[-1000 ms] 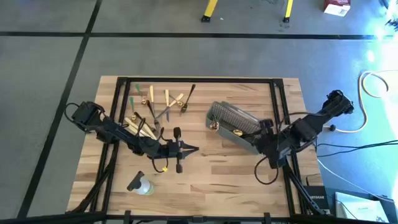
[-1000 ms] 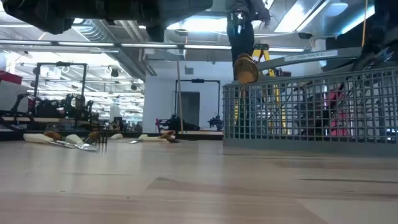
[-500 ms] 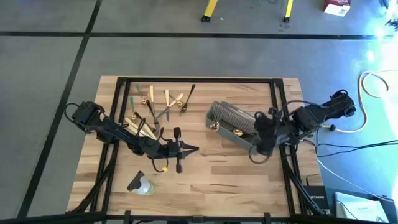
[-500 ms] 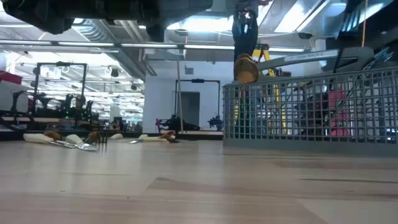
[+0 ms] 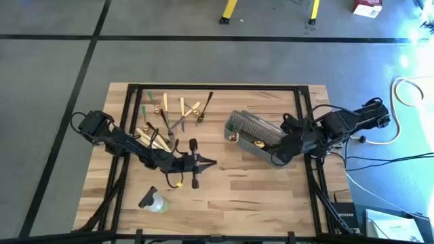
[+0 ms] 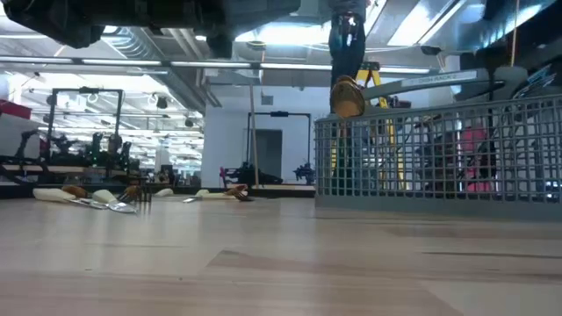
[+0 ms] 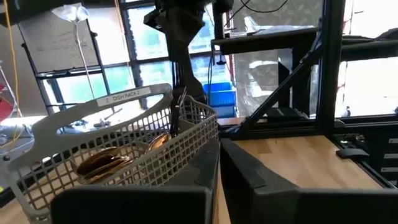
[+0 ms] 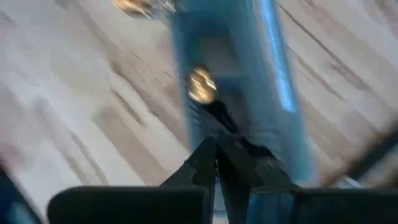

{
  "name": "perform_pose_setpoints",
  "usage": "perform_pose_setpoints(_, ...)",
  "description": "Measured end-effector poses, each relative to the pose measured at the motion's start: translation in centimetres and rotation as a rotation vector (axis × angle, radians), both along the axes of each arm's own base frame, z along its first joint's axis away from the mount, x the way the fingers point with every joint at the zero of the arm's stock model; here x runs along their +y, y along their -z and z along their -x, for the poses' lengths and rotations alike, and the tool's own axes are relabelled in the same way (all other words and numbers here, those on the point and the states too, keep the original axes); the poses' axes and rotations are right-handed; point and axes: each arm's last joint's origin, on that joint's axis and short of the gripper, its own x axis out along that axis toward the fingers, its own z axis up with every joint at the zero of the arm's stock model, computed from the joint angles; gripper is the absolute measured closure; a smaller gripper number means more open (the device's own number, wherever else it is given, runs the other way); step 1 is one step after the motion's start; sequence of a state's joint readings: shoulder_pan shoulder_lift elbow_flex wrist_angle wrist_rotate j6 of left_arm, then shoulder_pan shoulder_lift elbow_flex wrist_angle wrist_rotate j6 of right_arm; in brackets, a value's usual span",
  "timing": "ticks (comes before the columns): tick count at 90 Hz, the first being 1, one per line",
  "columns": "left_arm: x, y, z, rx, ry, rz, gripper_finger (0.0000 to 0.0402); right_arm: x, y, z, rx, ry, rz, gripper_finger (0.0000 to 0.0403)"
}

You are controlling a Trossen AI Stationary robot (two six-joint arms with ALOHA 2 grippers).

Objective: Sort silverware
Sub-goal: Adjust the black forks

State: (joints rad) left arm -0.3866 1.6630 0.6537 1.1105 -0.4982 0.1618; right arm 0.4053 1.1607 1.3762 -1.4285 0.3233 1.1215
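Since a second ago, the right arm has barely moved, and the right gripper [image 5: 279, 155] is still held at the right end of the grey wire-mesh basket [image 5: 252, 126]; nothing else on the table has been shifted.

At the far left, the left arm is stretched across the wooden table [image 5: 224, 196], and the left gripper [image 5: 203, 163] is parked near the table's middle, its fingers brought together with nothing held between them. Just behind that arm, the loose silverware [image 5: 169, 115] is scattered on the left half of the table: tan and gold pieces, some black ones and a couple of green ones, lying flat and partly overlapping. Nearer the front edge, a small clear bottle [image 5: 153, 201] is laid on its side.

Right of centre, the basket is seen lying at a slant, and gold utensils [image 7: 106, 165] are seen inside it in the left wrist view. In the low view one gold utensil [image 6: 348, 96] is seen sticking up above the basket rim.

In the right wrist view the right gripper's fingers [image 8: 205, 163] are seen pressed together, though the picture is smeared; whether anything is pinched between them cannot be told.
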Motion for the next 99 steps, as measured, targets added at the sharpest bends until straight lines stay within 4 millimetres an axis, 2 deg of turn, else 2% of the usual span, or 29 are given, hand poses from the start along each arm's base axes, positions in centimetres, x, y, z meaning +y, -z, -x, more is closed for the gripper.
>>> perform_pose_setpoints(16, 0.0, 0.0, 0.0, 0.001, 0.001, -0.003, 0.0402, 0.0, 0.0, -0.3, -0.054, 0.051, 0.021, 0.0403)
perform_pose_setpoints(36, -0.2, 0.0, 0.1, 0.003, 0.005, -0.012, 0.0402, 0.0, 1.3, -0.2, 0.006, 0.077, 0.03, 0.0403)
perform_pose_setpoints(48, -0.2, 0.0, 0.1, 0.005, 0.004, -0.018, 0.0402, 0.2, 1.2, -0.5, 0.014, -0.087, 0.073, 0.0401)
perform_pose_setpoints(63, -0.2, 0.0, 0.1, 0.005, 0.004, -0.023, 0.0402, 0.7, 1.1, -1.8, -0.004, -0.439, 0.23, 0.0389)
perform_pose_setpoints(72, -0.1, 0.0, 0.0, 0.005, 0.003, -0.019, 0.0402, 1.4, 2.1, -3.5, 0.077, -0.683, 0.36, 0.0373)
perform_pose_setpoints(78, -0.1, 0.0, 0.0, 0.005, 0.004, -0.009, 0.0402, 1.9, 3.4, -4.5, 0.186, -0.776, 0.411, 0.0358)
perform_pose_setpoints(88, -0.1, 0.2, 0.0, 0.016, 0.005, 0.0, 0.0402, 2.4, 5.3, -5.9, 0.305, -0.749, 0.441, 0.0321)
perform_pose_setpoints(99, -0.1, 0.3, 0.0, 0.033, 0.006, 0.003, 0.0402, 2.9, 5.6, -6.3, 0.28, -0.655, 0.423, 0.0264)
